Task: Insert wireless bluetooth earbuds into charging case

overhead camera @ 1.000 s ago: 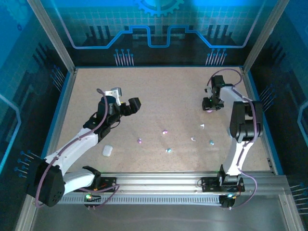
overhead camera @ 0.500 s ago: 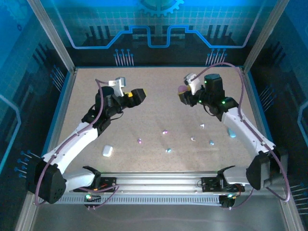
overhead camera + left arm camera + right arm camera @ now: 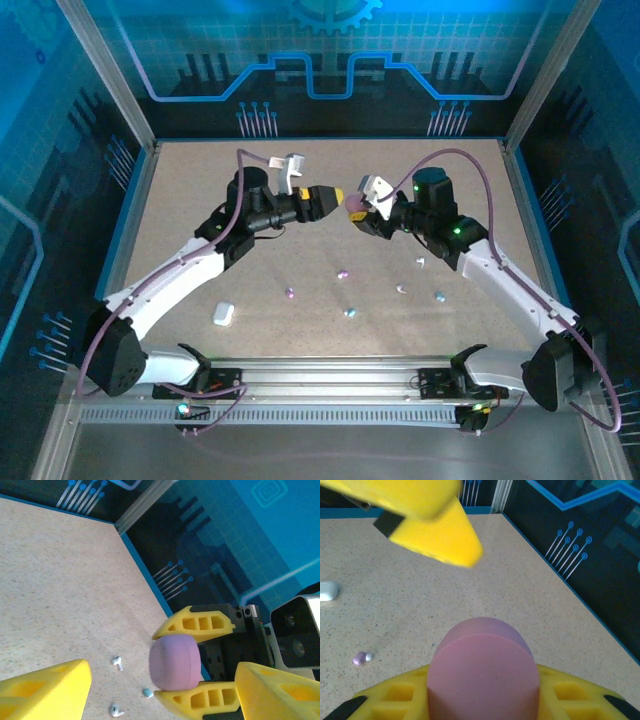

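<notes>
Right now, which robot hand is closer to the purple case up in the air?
Right. The right gripper is clamped on the purple case, holding it in the air. The left gripper points at it from the other side, fingers open, close but not gripping.

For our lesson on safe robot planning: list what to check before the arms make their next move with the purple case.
1. Right gripper clamps the purple charging case: ok.
2. Left gripper open, standing wide beside the case: ok.
3. Left gripper touching the case: not ok, a gap shows.
4. Case lid open: not ok, looks shut.
5. Earbuds lying loose on the table: ok.
</notes>
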Tool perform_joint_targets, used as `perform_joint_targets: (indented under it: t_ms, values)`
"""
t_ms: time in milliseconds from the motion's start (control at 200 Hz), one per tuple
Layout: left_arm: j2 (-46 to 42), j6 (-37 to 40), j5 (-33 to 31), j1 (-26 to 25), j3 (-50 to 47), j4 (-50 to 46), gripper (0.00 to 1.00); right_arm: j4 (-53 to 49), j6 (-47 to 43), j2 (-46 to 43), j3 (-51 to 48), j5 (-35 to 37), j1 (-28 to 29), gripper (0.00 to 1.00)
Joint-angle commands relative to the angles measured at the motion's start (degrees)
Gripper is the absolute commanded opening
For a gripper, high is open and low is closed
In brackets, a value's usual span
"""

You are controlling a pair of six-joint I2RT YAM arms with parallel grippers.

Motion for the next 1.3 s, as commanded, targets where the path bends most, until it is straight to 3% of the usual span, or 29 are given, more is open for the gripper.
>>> perform_joint_targets:
  t_ms: [0, 655, 775, 901, 996, 1146, 1291]
  values:
    - [1.77, 1.00, 1.71, -1.43, 3.18, -1.22, 0.71, 2.72, -2.62, -1.50, -0.97, -1.24, 1.13, 0.27]
    - [7.33, 2.73, 2.72, -4.33, 9.62, -8.87, 0.56, 8.28, -2.20, -3.69, -3.91, 2.77, 2.39, 0.30]
    - [7.54, 2.98, 2.55, -4.29, 9.70, -9.58, 0.50, 8.41, -2.17, -3.45, -3.51, 3.43, 2.56, 0.30]
    - [7.41, 2.47, 1.32, -4.30, 9.89, -10.11, 0.33, 8.50, -2.98, -3.83, -3.44, 4.43, 3.22, 0.32]
    - [6.18, -2.01, -0.18, -3.57, 8.64, -6.90, 0.14, 10.21, -2.69, -5.00, -4.26, 6.45, 3.34, 0.38]
    - [3.50, -11.98, 0.56, -2.26, 3.44, 5.36, 0.15, 24.22, -0.12, -9.32, -12.52, 9.97, 2.22, 0.55]
    - [1.99, -17.93, 2.39, -1.11, 0.81, 10.35, 0.15, 25.73, 3.12, -10.38, -14.11, 1.83, -2.56, 0.55]
